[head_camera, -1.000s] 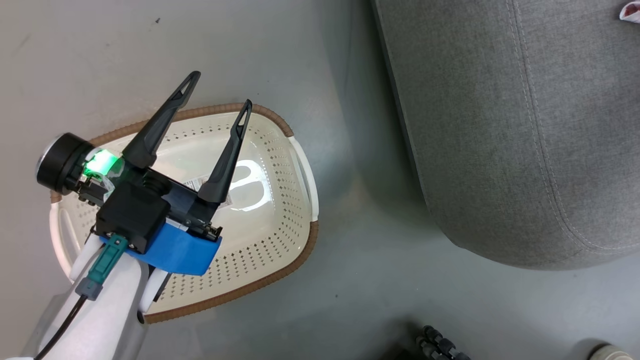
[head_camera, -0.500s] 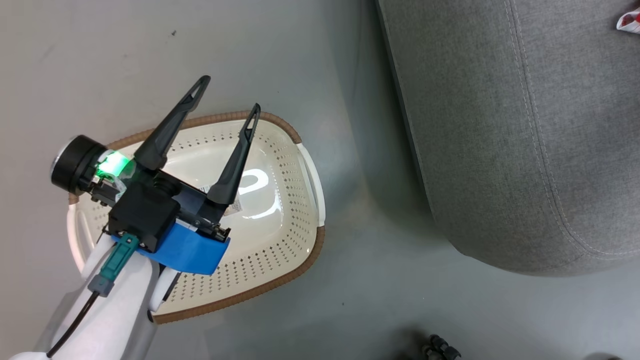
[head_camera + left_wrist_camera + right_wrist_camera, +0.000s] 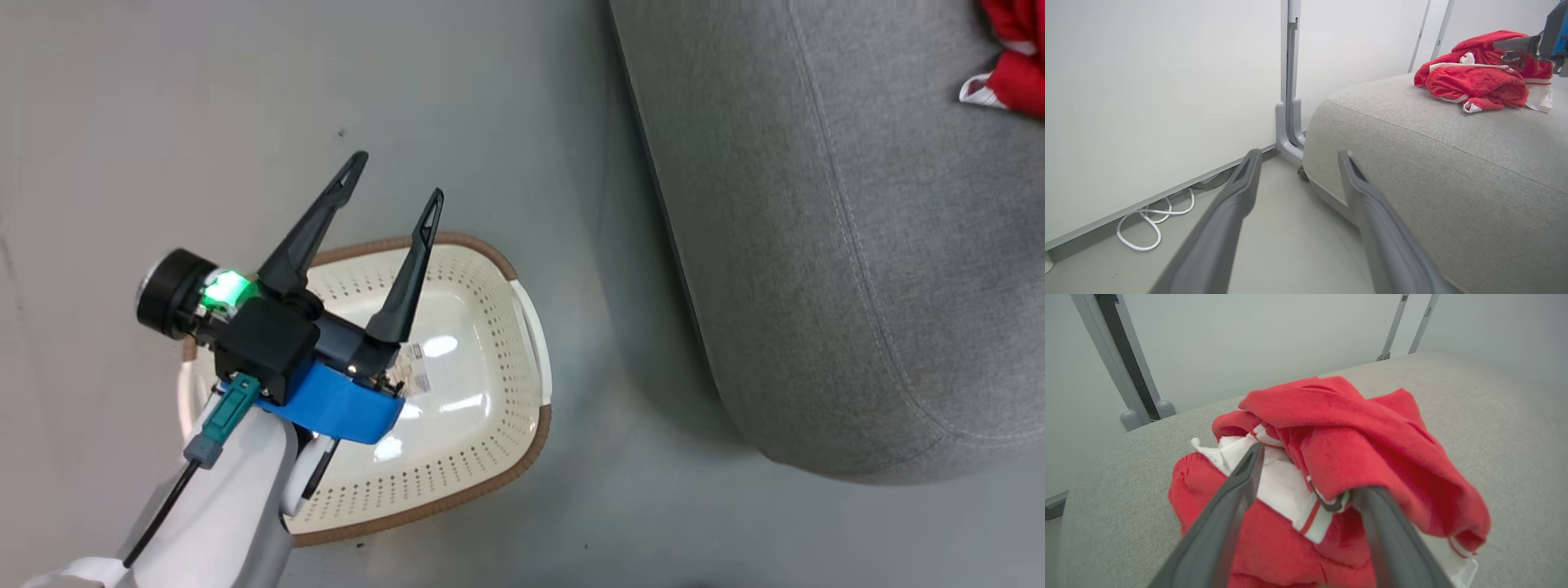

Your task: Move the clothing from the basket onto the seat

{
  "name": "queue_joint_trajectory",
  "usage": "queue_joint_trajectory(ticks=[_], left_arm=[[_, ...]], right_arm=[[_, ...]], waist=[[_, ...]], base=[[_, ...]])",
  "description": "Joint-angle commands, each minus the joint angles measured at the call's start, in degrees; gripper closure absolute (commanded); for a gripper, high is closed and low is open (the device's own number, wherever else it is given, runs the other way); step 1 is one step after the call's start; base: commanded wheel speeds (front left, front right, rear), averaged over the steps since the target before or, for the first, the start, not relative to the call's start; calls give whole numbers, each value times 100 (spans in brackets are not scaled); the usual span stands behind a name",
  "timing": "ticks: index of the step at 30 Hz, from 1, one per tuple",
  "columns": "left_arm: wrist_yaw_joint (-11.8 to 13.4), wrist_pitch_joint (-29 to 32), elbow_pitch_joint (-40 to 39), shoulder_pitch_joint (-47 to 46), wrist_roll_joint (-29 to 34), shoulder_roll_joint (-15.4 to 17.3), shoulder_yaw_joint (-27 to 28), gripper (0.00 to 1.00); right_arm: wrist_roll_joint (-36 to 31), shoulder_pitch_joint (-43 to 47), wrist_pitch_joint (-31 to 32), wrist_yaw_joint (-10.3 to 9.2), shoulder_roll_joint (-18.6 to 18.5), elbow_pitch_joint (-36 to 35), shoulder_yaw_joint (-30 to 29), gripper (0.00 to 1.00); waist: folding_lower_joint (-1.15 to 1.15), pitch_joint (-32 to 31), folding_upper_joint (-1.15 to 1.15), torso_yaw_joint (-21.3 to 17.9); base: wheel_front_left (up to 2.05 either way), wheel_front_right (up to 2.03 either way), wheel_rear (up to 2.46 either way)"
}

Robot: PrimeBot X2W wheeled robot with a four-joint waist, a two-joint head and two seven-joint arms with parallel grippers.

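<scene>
Clothing point(image 3: 1355, 441) of red, white-trimmed fabric is lying loose between the right gripper's point(image 3: 1310, 469) wide-spread fingers point(image 3: 1237, 486), delivered onto the grey upholstered seat point(image 3: 1474, 396). The left gripper point(image 3: 398, 175) is hovering, equally wide.

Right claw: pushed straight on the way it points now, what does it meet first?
The red clothing heaped on the seat. The right claw is open, with fabric right at its fingertips and one fold draped over a tip; exact depth is unclear.
</scene>
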Motion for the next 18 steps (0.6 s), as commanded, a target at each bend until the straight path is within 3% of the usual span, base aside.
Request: queue_joint_trajectory(ticks=[1, 6, 18], left_arm=[[16, -32, 81, 61, -33, -44, 8, 0], [63, -41, 244, 291, -153, -223, 157, 0], [144, -44, 519, 1205, -271, -492, 853, 0]], right_arm=[[34, 167, -46, 1, -2, 27, 62, 0], [143, 526, -140, 1, 97, -13, 411, 0], [569, 1707, -423, 1, 885, -545, 1514, 0]], waist=[[0, -279, 0, 114], [0, -735, 0, 193], [0, -1784, 0, 265]], base=[[0, 0, 0], [0, 0, 0], [0, 0, 0]])
